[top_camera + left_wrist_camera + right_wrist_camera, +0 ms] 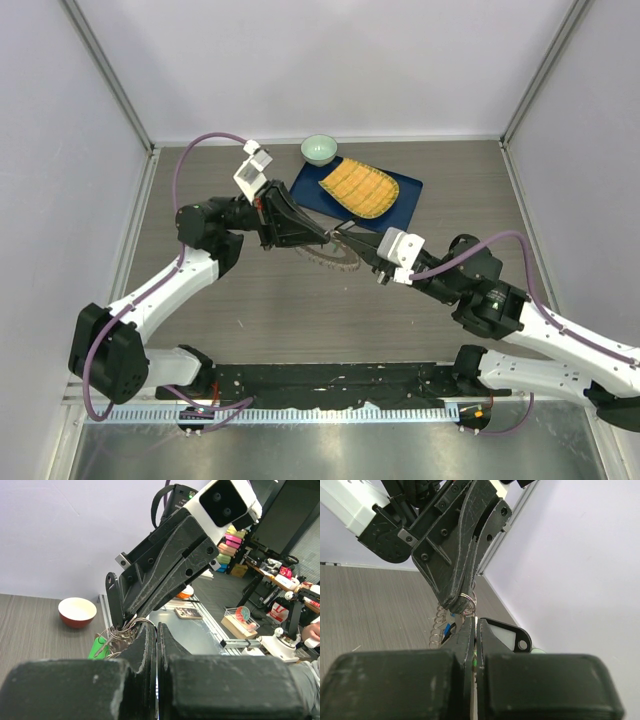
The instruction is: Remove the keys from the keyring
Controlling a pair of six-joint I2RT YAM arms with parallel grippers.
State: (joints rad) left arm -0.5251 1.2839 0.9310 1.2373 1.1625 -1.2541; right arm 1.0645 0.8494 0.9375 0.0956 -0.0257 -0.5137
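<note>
The keyring (pixel 331 258) hangs high over the table's middle, with silvery keys (pixel 322 262) fanned under it. My left gripper (pixel 322 238) reaches it from the left and is shut on a thin wire loop of the keyring (pixel 466 600). My right gripper (pixel 352 247) meets it from the right, shut with a thin wire loop pinched between its fingers (pixel 469 630). In the left wrist view the ring's loops (pixel 126 629) bunch at the right gripper's tip, above a green key head (pixel 99 648). A black tag with a white window (pixel 506 635) and a blue key head (pixel 449 628) hang beside my right gripper (pixel 476 622). My left gripper (pixel 156 628) shows only a hairline gap.
A dark blue mat (pixel 404 190) carrying a yellow ribbed piece (pixel 359 188) lies behind the grippers. A small round bowl (pixel 319 150) stands at the mat's far left corner. Enclosure walls rise on three sides.
</note>
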